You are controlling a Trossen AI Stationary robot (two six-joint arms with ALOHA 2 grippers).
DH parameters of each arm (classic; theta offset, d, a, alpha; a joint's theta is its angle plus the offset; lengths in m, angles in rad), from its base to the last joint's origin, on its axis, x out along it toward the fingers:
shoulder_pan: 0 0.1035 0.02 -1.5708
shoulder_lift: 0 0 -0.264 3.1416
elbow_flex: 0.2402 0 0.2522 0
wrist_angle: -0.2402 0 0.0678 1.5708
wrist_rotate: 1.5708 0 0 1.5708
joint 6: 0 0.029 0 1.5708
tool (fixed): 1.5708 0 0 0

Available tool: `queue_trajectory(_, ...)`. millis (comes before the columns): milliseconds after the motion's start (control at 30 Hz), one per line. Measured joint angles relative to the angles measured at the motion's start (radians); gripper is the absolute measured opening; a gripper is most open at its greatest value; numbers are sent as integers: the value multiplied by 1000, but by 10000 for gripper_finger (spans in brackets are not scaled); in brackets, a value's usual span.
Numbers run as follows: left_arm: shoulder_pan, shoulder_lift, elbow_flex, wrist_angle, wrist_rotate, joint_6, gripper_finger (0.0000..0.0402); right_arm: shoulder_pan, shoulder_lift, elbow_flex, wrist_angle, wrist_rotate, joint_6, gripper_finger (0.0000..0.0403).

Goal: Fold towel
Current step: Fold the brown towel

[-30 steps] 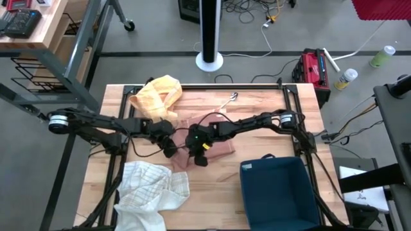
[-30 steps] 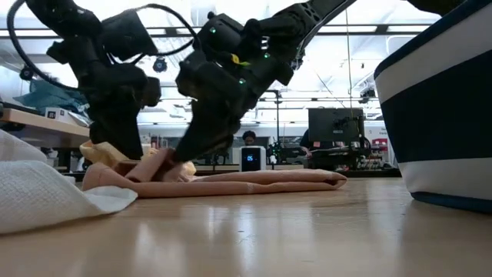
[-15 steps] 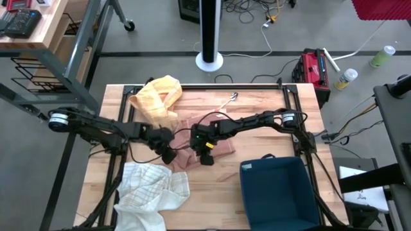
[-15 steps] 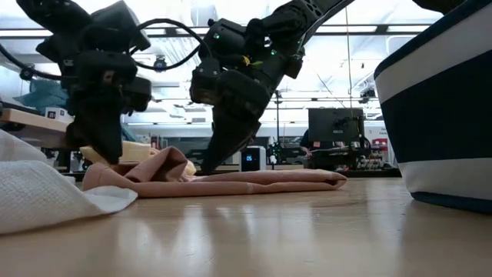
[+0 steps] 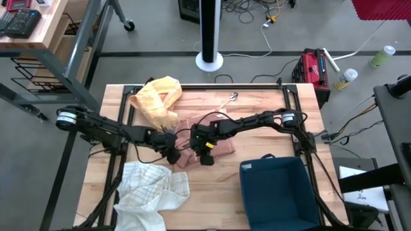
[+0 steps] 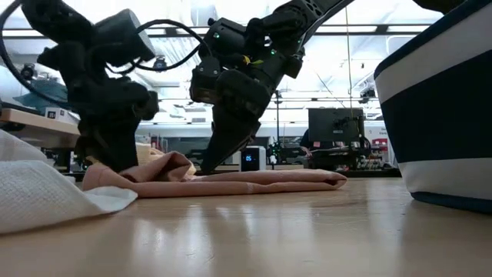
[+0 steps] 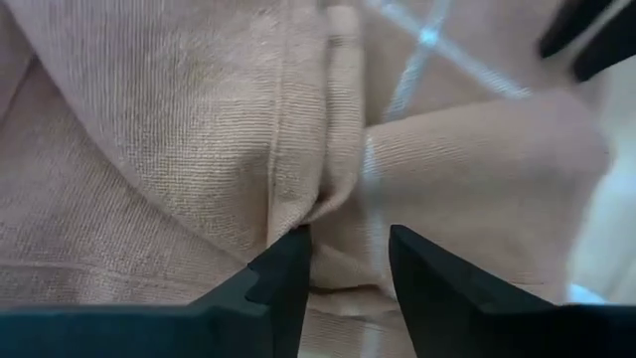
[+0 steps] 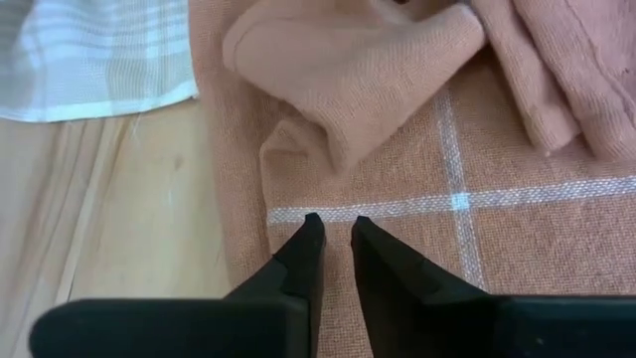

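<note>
Here, a pink towel (image 5: 204, 145) lies near the middle of a wooden table (image 5: 257, 109), flat toward its right end and bunched into a loose ridge toward its left. It is the landmark for everything else.

The left gripper (image 5: 171, 154) is at the towel's left, rumpled end. In its wrist view its two dark fingers (image 7: 283, 273) stand apart with a fold of pink cloth bulging between them; the cloth is not pinched. The right gripper (image 5: 206, 156) is just beside it, over the towel's near edge. Its fingertips (image 8: 308, 239) are almost together, a thin gap showing, tips down on a white stripe in the weave, and they grip nothing.

A yellow cloth (image 5: 156, 96) is heaped behind the towel's left end. A white checked cloth (image 5: 149, 187) lies in front of that end, its corner close to the pink edge. A dark blue bin (image 5: 276, 192) stands in front of the towel's right end.

The fold looks only begun. The main risk, as I judge it, is the left fingers closing on several bunched layers rather than one edge, which would drag the whole towel. The right tips, so nearly closed, may slide over the flat weave. Either arm could also snag the white cloth's corner.
</note>
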Motion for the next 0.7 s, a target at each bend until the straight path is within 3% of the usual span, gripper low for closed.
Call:
queue_trajectory(233,-4,25,33,-62,0,27,143,0,0,-1,5,0,-4,49)
queue_trajectory(467,-5,15,44,-151,22,-30,120,0,0,-1,9,0,-4,63)
queue_trajectory(700,-11,13,126,-178,27,19,110,0,0,-1,14,3,-12,56)
